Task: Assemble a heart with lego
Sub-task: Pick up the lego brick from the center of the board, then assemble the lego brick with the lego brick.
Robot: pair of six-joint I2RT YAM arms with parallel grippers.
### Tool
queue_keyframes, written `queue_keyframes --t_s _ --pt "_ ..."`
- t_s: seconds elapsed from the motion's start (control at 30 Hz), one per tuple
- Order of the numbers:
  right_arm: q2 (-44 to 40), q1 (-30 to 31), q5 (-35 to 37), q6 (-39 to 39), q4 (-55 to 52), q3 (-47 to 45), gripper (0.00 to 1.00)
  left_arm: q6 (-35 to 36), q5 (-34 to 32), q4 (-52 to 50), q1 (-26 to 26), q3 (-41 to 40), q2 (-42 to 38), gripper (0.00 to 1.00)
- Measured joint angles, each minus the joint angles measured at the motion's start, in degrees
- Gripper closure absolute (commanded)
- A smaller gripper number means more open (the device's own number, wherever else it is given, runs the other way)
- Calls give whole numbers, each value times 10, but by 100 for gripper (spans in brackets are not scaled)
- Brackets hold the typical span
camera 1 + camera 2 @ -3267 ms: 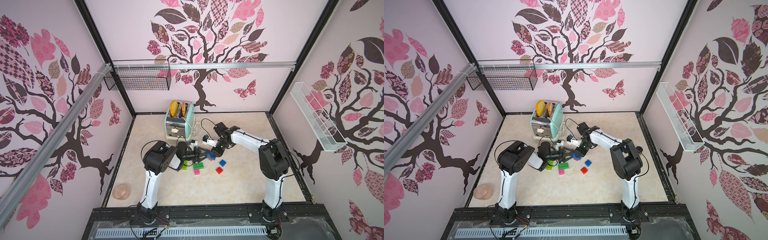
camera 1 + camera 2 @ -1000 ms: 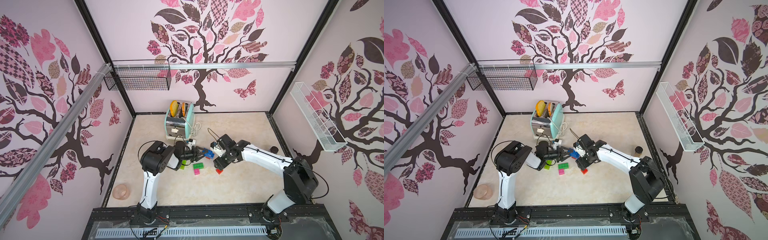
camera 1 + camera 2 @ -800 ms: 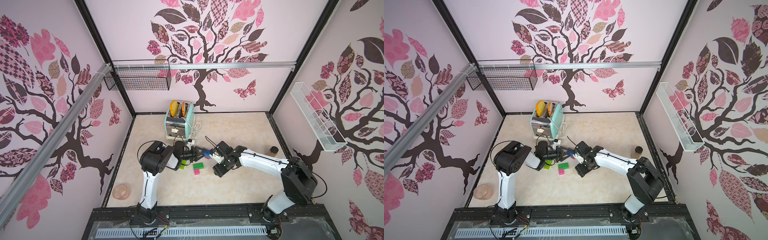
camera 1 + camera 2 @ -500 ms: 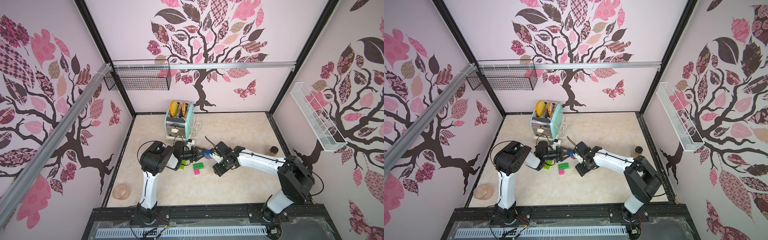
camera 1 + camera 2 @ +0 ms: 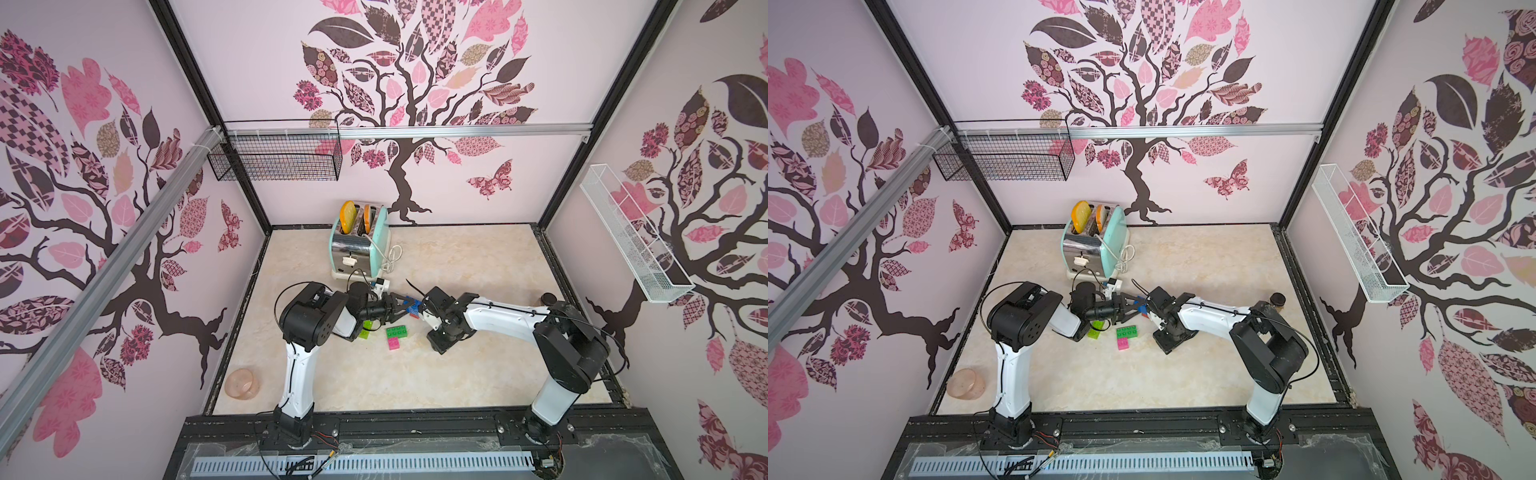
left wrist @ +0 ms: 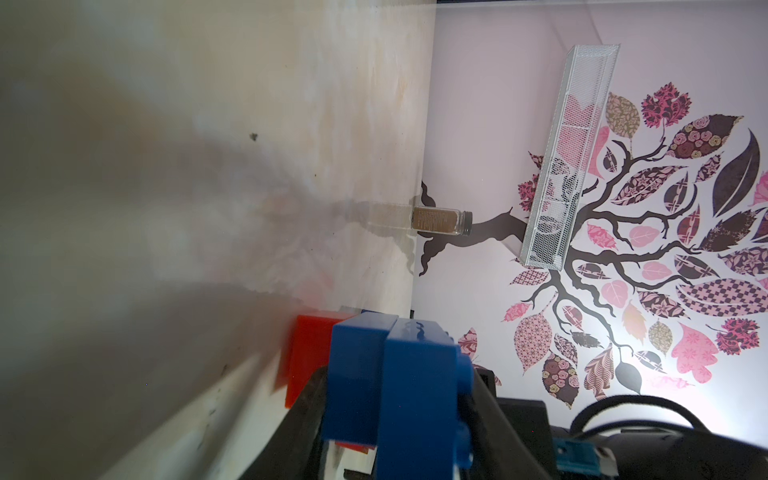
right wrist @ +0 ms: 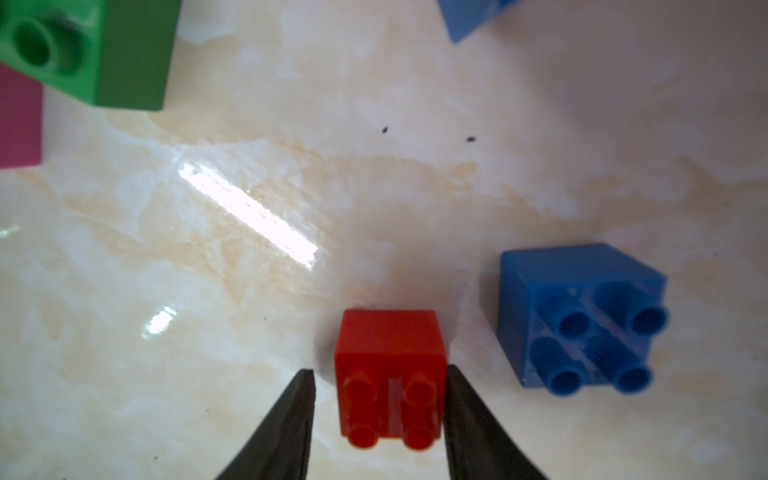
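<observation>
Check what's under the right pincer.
A red brick on the table, studs up, inside the right pincer. A blue brick lies beside it. In both top views the arm covers the red brick.

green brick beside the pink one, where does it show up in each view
Top view: green brick near the middle of the floor.
Top view: same spot.
Left wrist: not in it; only the blue bricks held by the left pincer and a red brick right by them.
Right wrist: cut off at a corner, beyond the red brick.
Shared landmark: the pink brick right beside it, also in the right wrist view.
</observation>
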Motion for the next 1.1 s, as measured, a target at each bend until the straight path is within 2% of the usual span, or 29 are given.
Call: queue_keyframes --t_s 0.13,0.33,0.7,0.93,1.1 --pt "8 0 2 -6 -4 17 67 0 1 0 0 0 -1 61" --pt "-12 -8 -16 -19 0 26 72 14 16 -1 3 1 -3 61" --pt "-34 -106 -106 -69 15 70 73 75 55 -41 7 11 -14 61" --pt "-23 -113 -162 -117 10 90 73 102 66 -65 8 11 -19 61" --pt "-13 -113 -170 -143 -5 90 73 106 76 -69 8 11 -19 61"
